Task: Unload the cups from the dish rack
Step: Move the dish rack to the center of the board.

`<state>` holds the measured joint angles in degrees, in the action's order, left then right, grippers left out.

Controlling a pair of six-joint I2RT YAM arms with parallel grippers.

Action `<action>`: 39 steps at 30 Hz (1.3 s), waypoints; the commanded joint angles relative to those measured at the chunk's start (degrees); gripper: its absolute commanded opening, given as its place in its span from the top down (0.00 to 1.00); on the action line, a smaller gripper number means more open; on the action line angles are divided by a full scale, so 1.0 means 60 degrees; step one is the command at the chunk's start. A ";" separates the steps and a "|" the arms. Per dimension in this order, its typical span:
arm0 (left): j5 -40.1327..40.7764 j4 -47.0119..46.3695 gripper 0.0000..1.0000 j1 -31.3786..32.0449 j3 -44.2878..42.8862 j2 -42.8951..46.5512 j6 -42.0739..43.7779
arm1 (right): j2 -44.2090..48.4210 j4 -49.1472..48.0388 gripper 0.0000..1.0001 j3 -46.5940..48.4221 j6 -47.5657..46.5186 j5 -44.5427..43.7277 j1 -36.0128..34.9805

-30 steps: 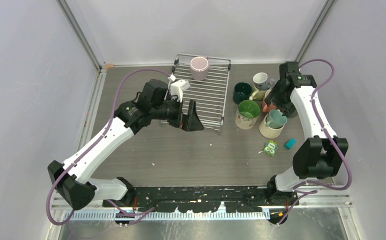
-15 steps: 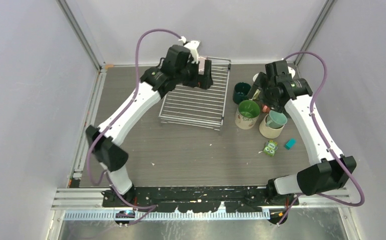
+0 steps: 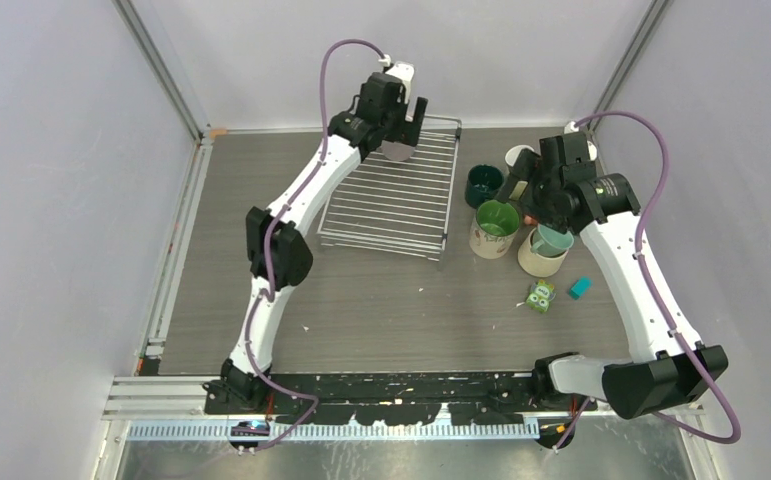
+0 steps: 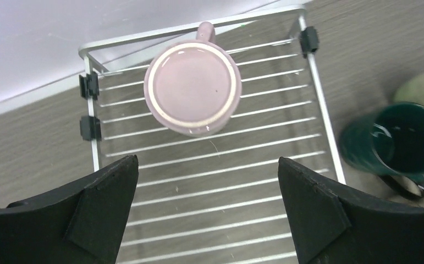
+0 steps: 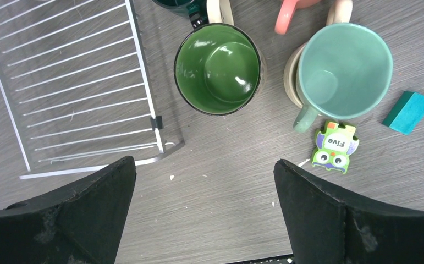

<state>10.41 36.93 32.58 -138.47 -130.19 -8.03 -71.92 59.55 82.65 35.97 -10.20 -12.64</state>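
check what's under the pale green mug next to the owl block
A cream mug: the pale green mug stands upright in its mouth. The top view shows the cream mug's outer wall, the right wrist view only a sliver of its rim. Its inside is covered.

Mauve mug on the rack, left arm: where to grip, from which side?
Best guess: come straight down and grip the mug around the outside, one finger on each side. It stands upside down, mouth on the rack, handle pointing at the far rack edge.
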 commanded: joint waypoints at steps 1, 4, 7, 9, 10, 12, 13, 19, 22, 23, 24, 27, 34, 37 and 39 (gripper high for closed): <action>0.0381 -0.1401 0.00 -0.0156 -0.0800 -0.0790 0.0744 | 0.0284 -0.0198 0.00 0.0042 -0.0070 0.0221 -0.0070; 0.0374 -0.2396 0.00 -0.0232 -0.0969 -0.1242 0.0886 | 0.0353 -0.0153 0.00 0.0004 -0.0111 0.0277 -0.0076; 0.0541 -0.3333 0.00 -0.0271 -0.1456 -0.1793 0.0947 | 0.0383 -0.0034 0.00 -0.0005 -0.0197 0.0296 -0.0082; 0.0635 -0.3790 0.00 -0.0347 -0.1881 -0.2260 0.0894 | 0.0466 0.0030 0.00 -0.0063 -0.0246 0.0319 -0.0095; 0.0613 -0.4048 0.00 -0.0380 -0.2001 -0.2508 0.0866 | 0.0525 0.0032 0.00 -0.0084 -0.0251 0.0331 -0.0100; 0.0653 -0.4672 0.00 -0.0483 -0.1940 -0.2738 0.0737 | 0.0614 0.0055 0.00 -0.0196 -0.0266 0.0350 -0.0098; 0.0665 -0.5052 0.00 -0.0523 -0.1878 -0.2849 0.0665 | 0.0644 0.0062 0.00 -0.0251 -0.0278 0.0383 -0.0091; 0.0797 -0.6795 0.00 -0.0680 -0.2025 -0.3748 0.0591 | 0.0689 0.0470 0.00 -0.0226 -0.0412 0.0680 -0.0109; 0.0626 -0.7336 0.00 -0.0711 -0.2071 -0.4053 0.0564 | 0.0776 0.0490 0.00 -0.0296 -0.0428 0.0745 -0.0114; 0.0570 -0.7474 0.00 -0.0720 -0.2061 -0.4099 0.0544 | 0.0775 0.0488 0.00 -0.0295 -0.0426 0.0747 -0.0119; 0.0508 -0.7587 0.00 -0.0734 -0.2045 -0.4167 0.0522 | 0.0763 0.0488 0.00 -0.0306 -0.0428 0.0791 -0.0115; 0.0173 -0.8036 0.00 -0.0791 -0.1853 -0.4275 0.0498 | 0.0750 0.0441 0.00 -0.0340 -0.0414 0.0903 -0.0131; -0.0068 -0.7426 0.00 -0.0832 -0.1838 -0.4289 0.0183 | 0.0728 0.0241 0.00 -0.0609 -0.0454 0.0938 -0.0132; -0.0145 -0.6790 0.00 -0.0747 -0.1914 -0.4259 0.0091 | 0.0708 0.0087 0.00 -0.0771 -0.0401 0.1099 -0.0133; -0.0059 -0.6237 0.00 -0.0687 -0.2149 -0.4290 0.0055 | 0.0725 0.0020 0.00 -0.0845 -0.0385 0.1191 -0.0125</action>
<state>10.39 -4.21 27.81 -148.18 -157.07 -6.37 -68.84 61.87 78.02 34.13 -4.58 -13.06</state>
